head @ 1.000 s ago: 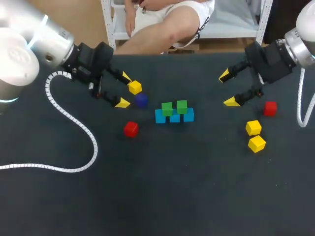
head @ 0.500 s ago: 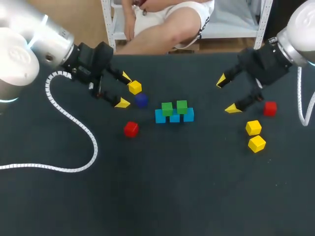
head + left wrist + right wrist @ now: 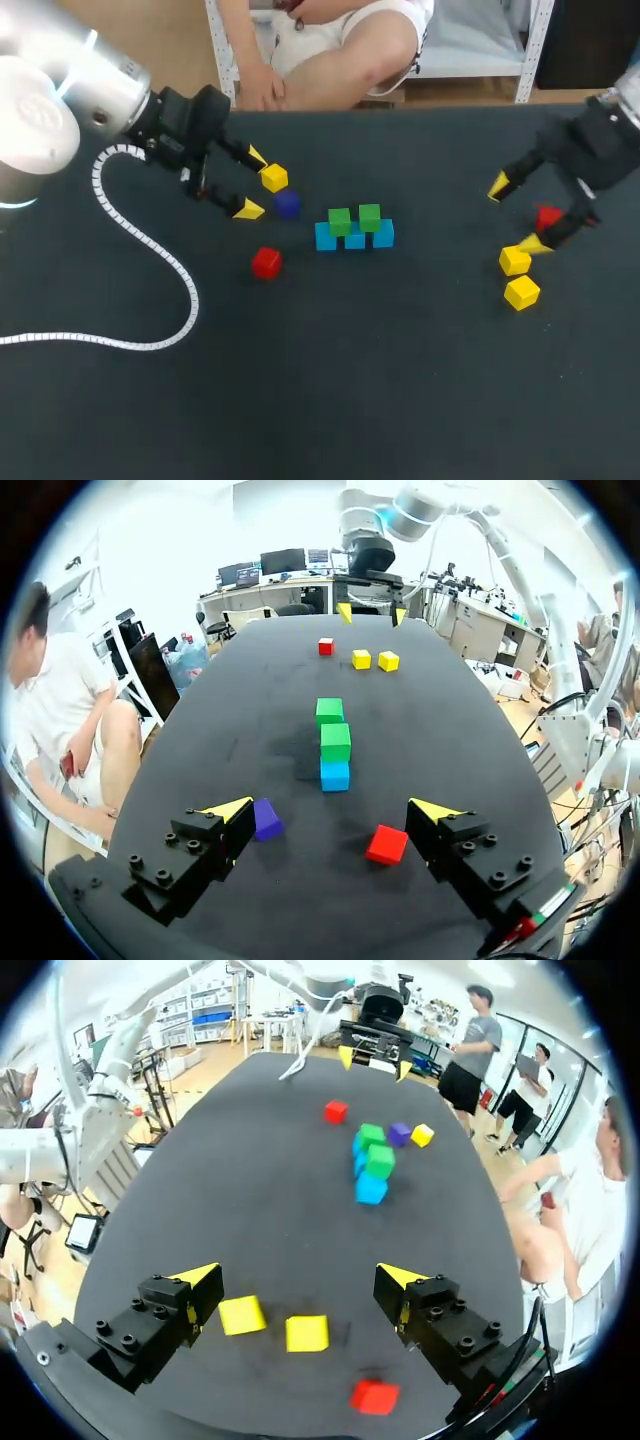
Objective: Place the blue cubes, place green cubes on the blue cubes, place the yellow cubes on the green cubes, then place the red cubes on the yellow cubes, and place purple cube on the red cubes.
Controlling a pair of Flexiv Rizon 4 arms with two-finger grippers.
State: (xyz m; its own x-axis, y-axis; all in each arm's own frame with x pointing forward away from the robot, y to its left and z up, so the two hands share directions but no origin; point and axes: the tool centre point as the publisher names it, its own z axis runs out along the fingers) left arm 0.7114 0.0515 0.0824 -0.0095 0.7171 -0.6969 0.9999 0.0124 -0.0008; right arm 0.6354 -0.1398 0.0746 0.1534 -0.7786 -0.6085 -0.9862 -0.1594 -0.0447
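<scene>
counter (image 3: 350, 380): dark, carries every cube; stack sits mid-counter, probably so both arms can reach it.
right jaws: wide open, holding nothing; well above the right-hand cubes. Looks lined up for a yellow, the layer due next.
left jaws: wide open, empty; hang at the far-left side over the spare cubes.
blue cubes (image 3: 355, 238): three in a row with small gaps, base layer.
green cubes (image 3: 339, 221): two side by side on the blue row.
yellow cubes (image 3: 515, 260): two lie below the right fingertips, one tip above the nearer cube, no grip. Third yellow (image 3: 273, 178) is just beside a left fingertip.
red cubes (image 3: 547, 217): one below the right jaws, back toward the palm; other (image 3: 266, 262) near the left jaws.
purple cube (image 3: 287, 204): just beside the left jaws, untouched.
</scene>
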